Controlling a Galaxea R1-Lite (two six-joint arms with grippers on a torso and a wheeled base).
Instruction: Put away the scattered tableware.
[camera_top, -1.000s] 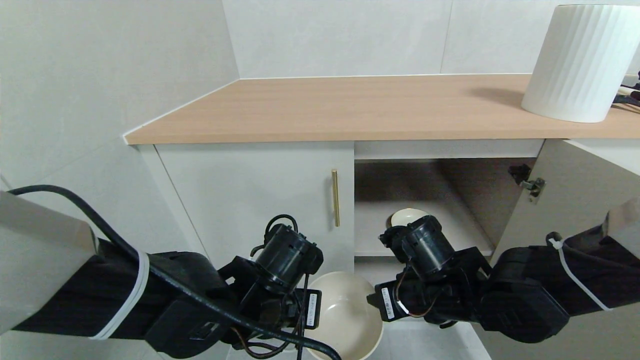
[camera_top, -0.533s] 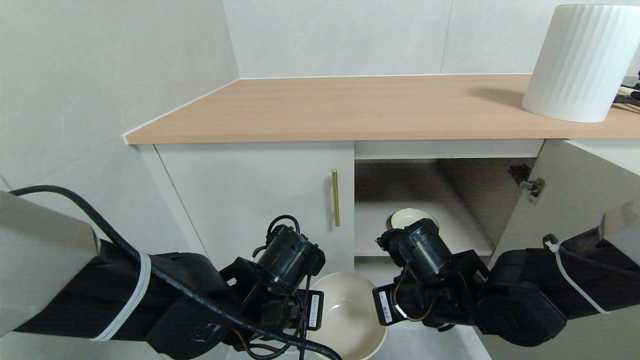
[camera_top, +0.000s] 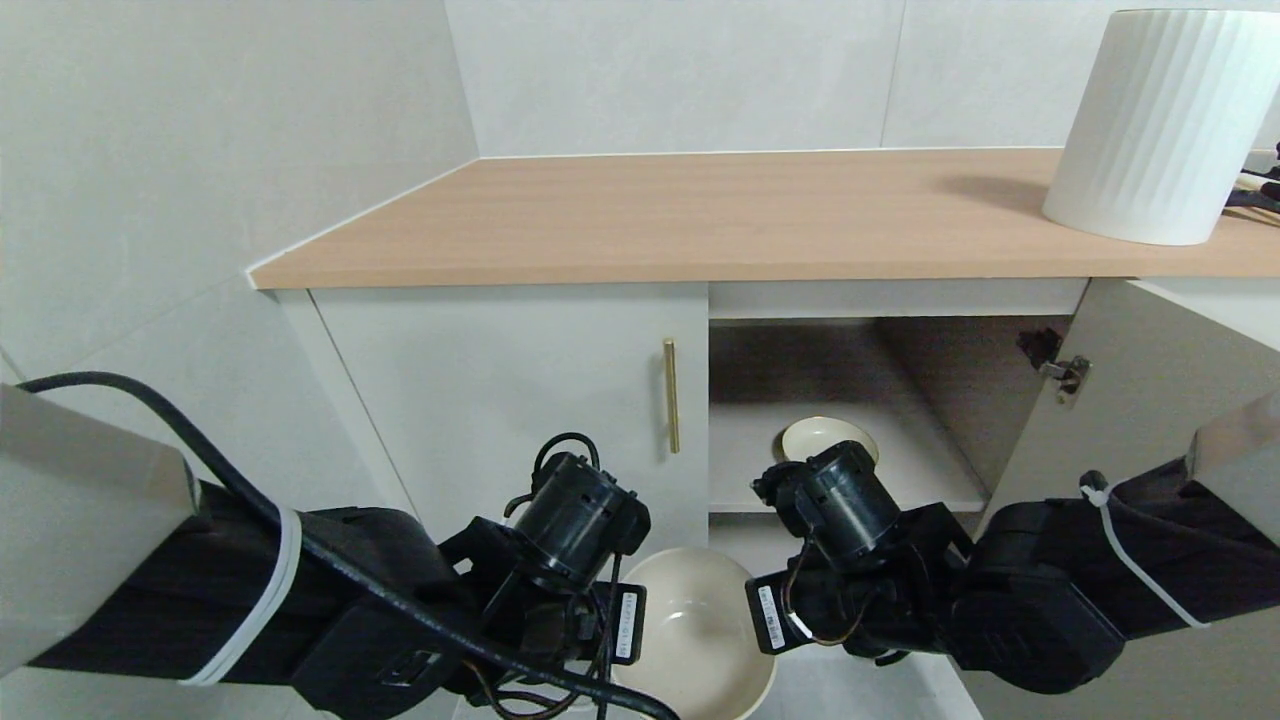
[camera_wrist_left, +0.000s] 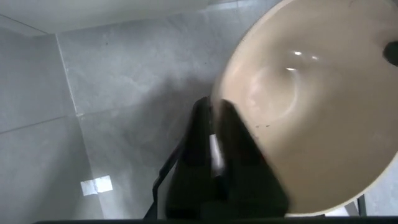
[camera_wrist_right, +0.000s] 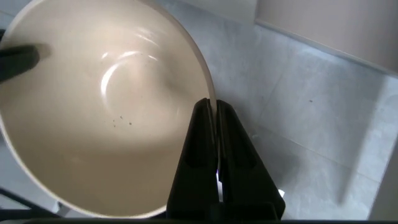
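A large cream bowl (camera_top: 690, 640) hangs low between both arms, in front of the cabinet. My left gripper (camera_wrist_left: 214, 134) is opening at the rim of the bowl (camera_wrist_left: 311, 106) on one side. On the opposite side my right gripper (camera_wrist_right: 214, 134) is shut on the bowl (camera_wrist_right: 106, 106), one finger inside the rim and one outside. A smaller cream bowl (camera_top: 826, 437) sits on the shelf inside the open cabinet (camera_top: 940, 480), just beyond my right wrist.
The right cabinet door (camera_top: 1150, 400) stands swung open at the right. The left door (camera_top: 500, 390) with a brass handle (camera_top: 670, 395) is closed. A white ribbed container (camera_top: 1160, 125) stands on the wooden countertop (camera_top: 700, 215). Grey tiled floor (camera_wrist_left: 124, 93) lies beneath the bowl.
The large bowl and both grippers at its rim have barely moved. The small bowl on the shelf shows more fully past my right wrist.
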